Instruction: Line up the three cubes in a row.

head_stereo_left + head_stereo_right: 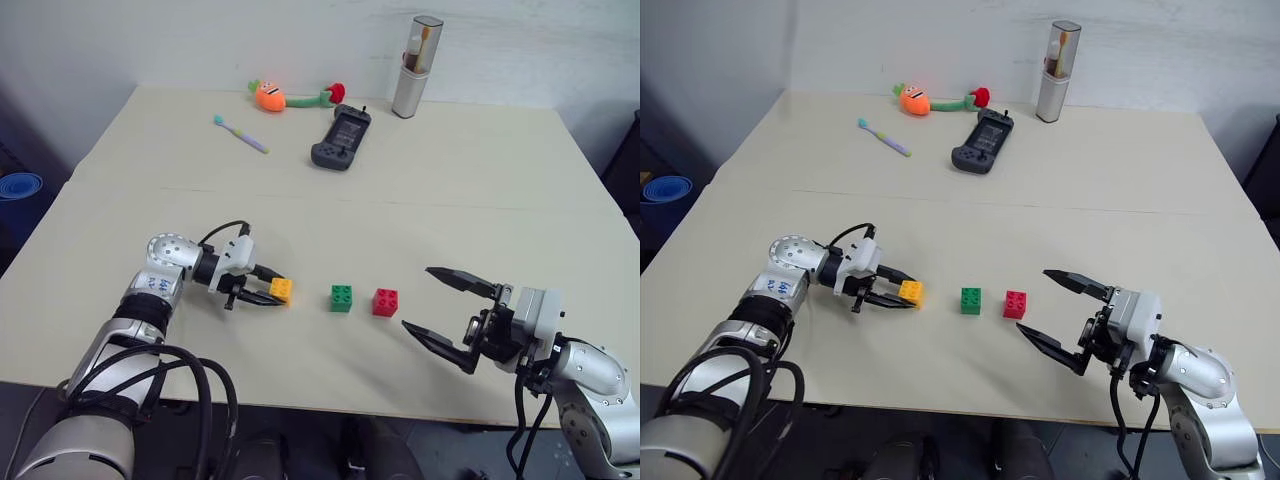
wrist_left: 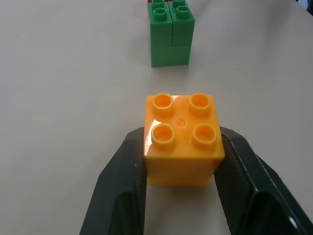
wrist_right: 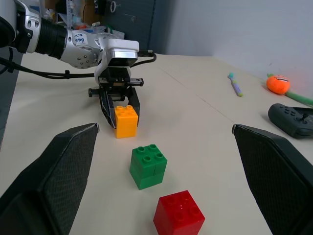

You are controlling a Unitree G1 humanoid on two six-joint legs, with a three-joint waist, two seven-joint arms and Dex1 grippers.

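Head view: orange-yellow cube point(image 1: 282, 290) on counter point(image 1: 420, 190), left of green cube point(image 1: 341, 298) and red cube point(image 1: 385, 302), all three roughly in a row; left claw point(image 1: 262, 292) nearer it
Left wrist view: fingers point(image 2: 122, 186) flank the orange-yellow cube, apparently gripping; green lies straight ahead
Right wrist view: right claw point(image 3: 168, 186) spread wide, empty; red cube nearest

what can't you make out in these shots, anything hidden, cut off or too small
- Red cube: in the left wrist view the green cube hides nearly all of it, and the frame edge cuts off the rest.
- Orange cube: its lower sides sit behind the left gripper, so whether the jaws press it or just flank it is unclear.
- Grey container: its contents are too small to identify.
- Blue object past the table: cut off by the frame edge.
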